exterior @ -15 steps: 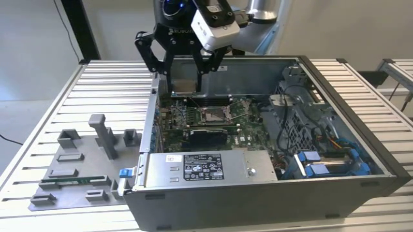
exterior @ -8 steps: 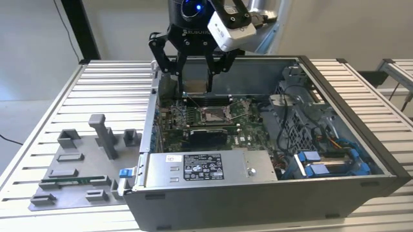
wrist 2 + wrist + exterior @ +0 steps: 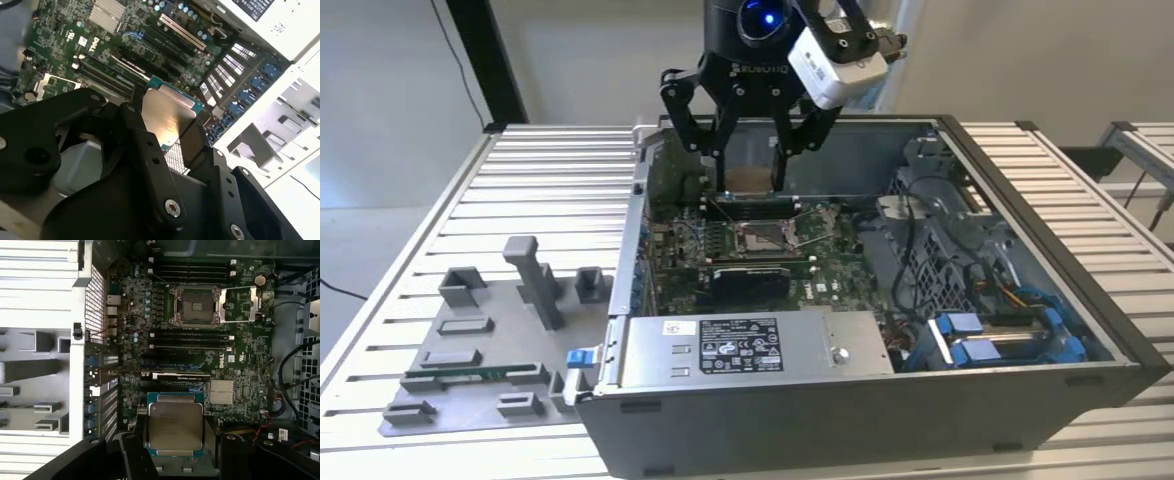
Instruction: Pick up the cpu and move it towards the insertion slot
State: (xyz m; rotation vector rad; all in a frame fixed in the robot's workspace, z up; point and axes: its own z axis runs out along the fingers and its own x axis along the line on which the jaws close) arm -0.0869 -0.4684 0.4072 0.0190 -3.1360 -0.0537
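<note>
Black two-fingered hand (image 3: 750, 178) — clamped on the flat square silver-topped cpu (image 3: 174, 426), lifted clear. Silver-framed square insertion slot (image 3: 195, 305) lies open below, ahead of it; pick-up done — approach unfinished.

Below the pincer (image 3: 754, 185) the slot (image 3: 765, 236) lies open; case walls (image 3: 638, 215) and cables (image 3: 927, 215) crowd either side.

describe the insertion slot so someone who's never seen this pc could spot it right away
Look into the open computer case on the slatted table, at the green motherboard on its floor. The insertion slot is the square socket with a shiny metal frame and brownish centre, flanked by rows of long black memory slots. Unlike them it is square, with its metal frame swung open beside it.
</note>
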